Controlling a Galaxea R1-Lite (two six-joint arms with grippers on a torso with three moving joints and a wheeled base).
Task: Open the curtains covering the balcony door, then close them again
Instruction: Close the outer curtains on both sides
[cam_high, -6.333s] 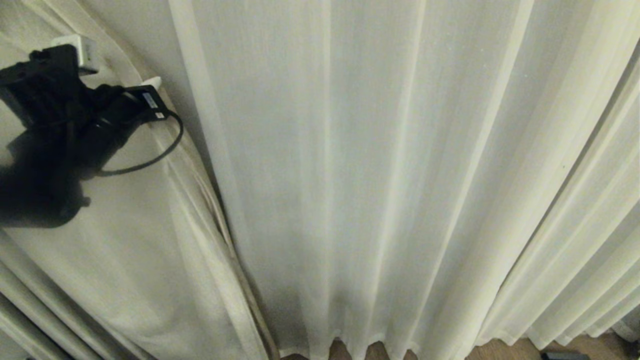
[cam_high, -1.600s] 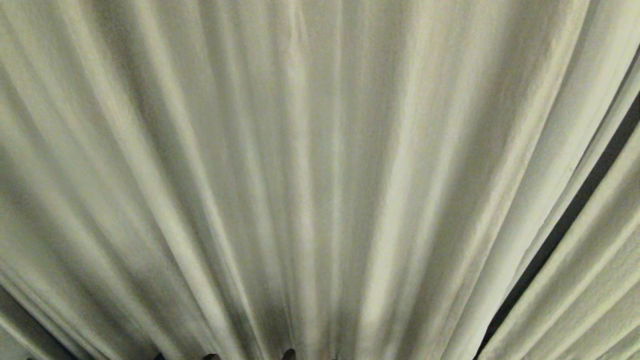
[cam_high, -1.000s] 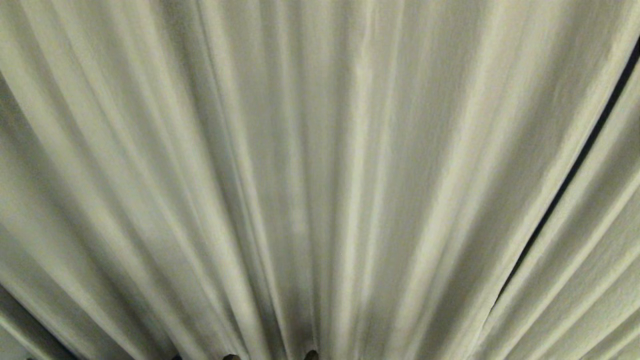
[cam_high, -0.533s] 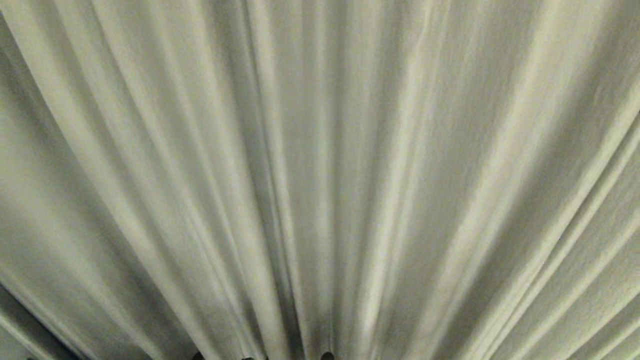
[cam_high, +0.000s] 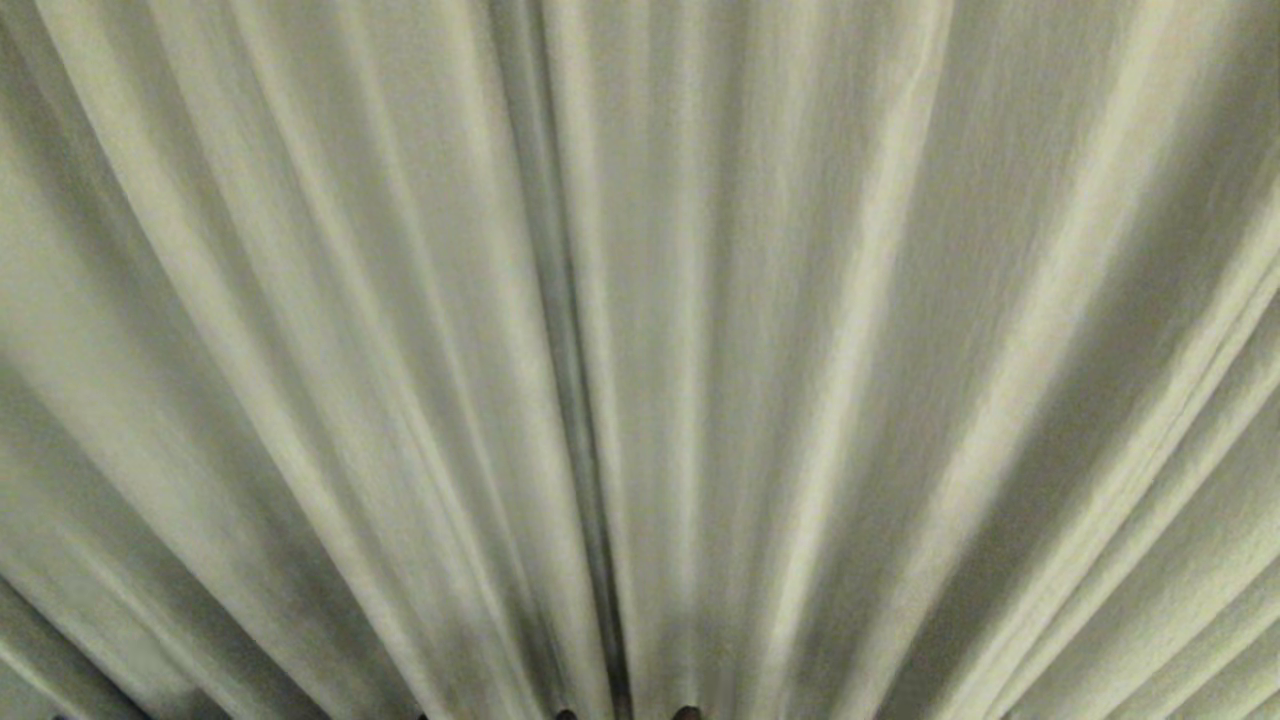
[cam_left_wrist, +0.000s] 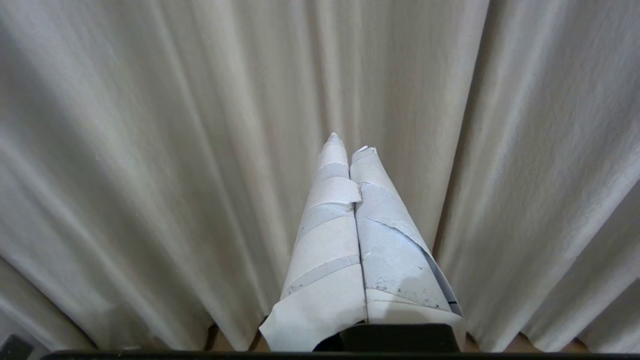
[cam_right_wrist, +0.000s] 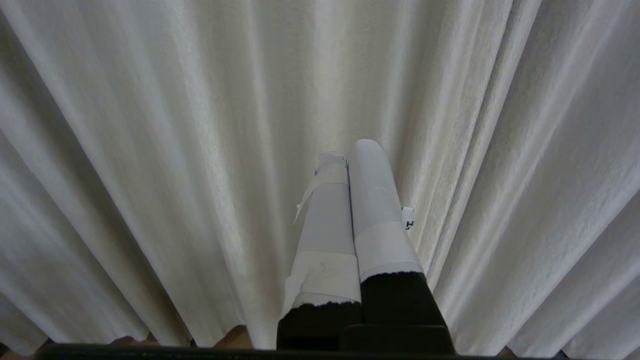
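Observation:
Cream-white pleated curtains (cam_high: 800, 330) fill the whole head view, hanging shut and close in front of me. Neither arm shows in that view. In the left wrist view the left gripper (cam_left_wrist: 348, 144), its fingers wrapped in white tape, is shut with nothing between them and points at the curtains (cam_left_wrist: 150, 165) a little short of the fabric. The right gripper (cam_right_wrist: 348, 150), also tape-wrapped, is shut and empty in front of the curtains (cam_right_wrist: 175, 150). The balcony door is hidden behind the fabric.
Slivers of wooden floor (cam_right_wrist: 235, 340) show under the wavy hem of the curtains. The same brown floor (cam_left_wrist: 522, 344) peeks out below the hem in the left wrist view.
The whole head view has slid sideways along the curtains: the pleats drift to the right and the dark gap at the right edge has narrowed to a thin crease. The left arm seen several seconds ago is gone.

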